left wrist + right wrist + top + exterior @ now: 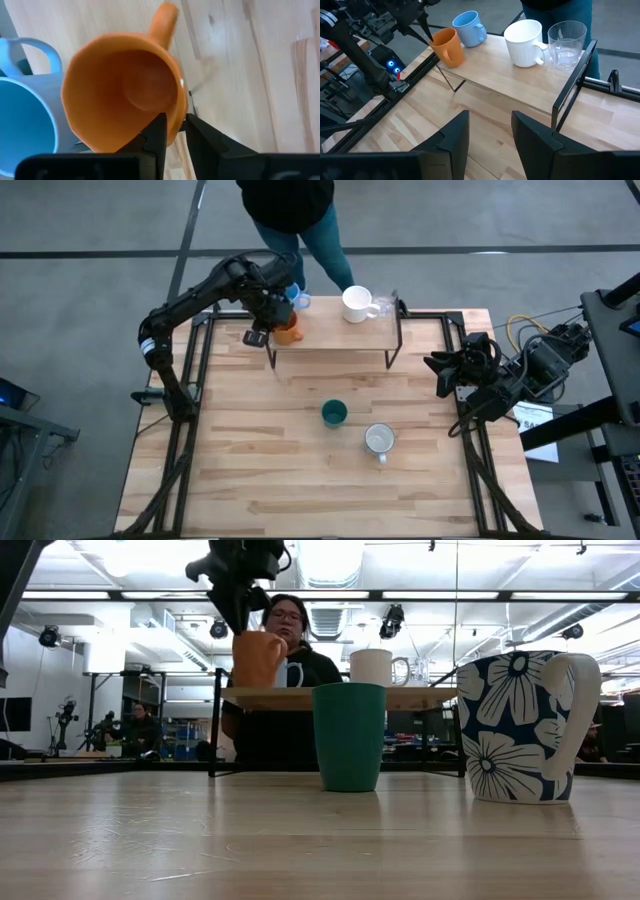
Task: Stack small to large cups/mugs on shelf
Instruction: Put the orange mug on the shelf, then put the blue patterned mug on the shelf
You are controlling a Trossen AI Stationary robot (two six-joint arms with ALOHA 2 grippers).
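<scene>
On the shelf stand, in a row, an orange mug at its left end, a light blue mug, a white mug and a clear glass. My left gripper points down over the orange mug, open, one finger inside the rim and one outside. The orange mug rests on its base on the shelf. A dark green cup and a flowered mug stand on the table. My right gripper hovers open and empty at the table's right edge. My left gripper straddles the orange mug's wall at the rim, on the side away from the handle, coming from above. A thin dark gap shows beside the outer finger. Whether either finger touches the wall, I cannot tell.
A person stands just behind the table's far edge, close to the shelf. The shelf's black legs stand on the far half of the table. Bare tabletop lies in front of and to the left of the green cup.
</scene>
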